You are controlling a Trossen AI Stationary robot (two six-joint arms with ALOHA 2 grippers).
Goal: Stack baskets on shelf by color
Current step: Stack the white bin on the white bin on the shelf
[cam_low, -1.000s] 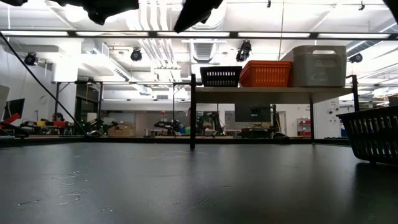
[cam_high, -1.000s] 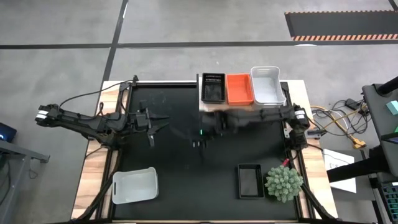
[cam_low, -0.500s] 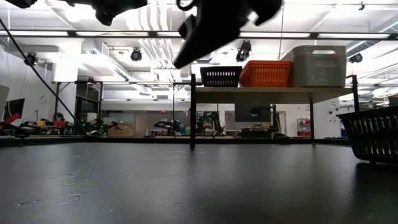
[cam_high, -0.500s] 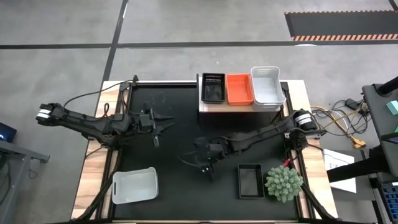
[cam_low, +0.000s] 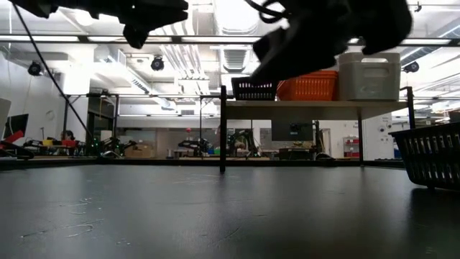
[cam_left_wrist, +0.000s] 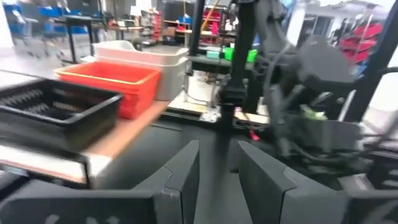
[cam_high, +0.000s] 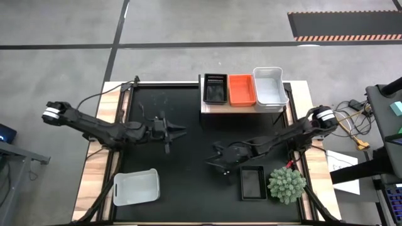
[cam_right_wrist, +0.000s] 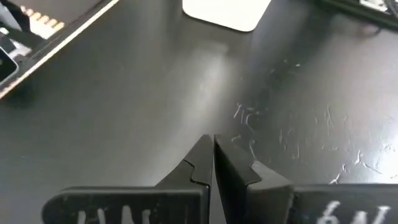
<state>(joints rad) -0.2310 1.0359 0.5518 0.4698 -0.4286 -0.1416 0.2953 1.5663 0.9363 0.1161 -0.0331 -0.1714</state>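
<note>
Both arms are dark, slim and multi-jointed, each with a white-and-black ringed joint at the outer end. Thin black cables trail along the left arm [cam_high: 100, 129]. Right arm's [cam_high: 276, 138] flat dark fingers [cam_right_wrist: 236, 171] taper to points, notched inside.

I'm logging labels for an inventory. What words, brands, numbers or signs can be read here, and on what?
None can be read. Pale embossed marks on the right gripper body are cut off and illegible. The black, red-orange and white plastic baskets on the light-wood shelf show no labels.
</note>
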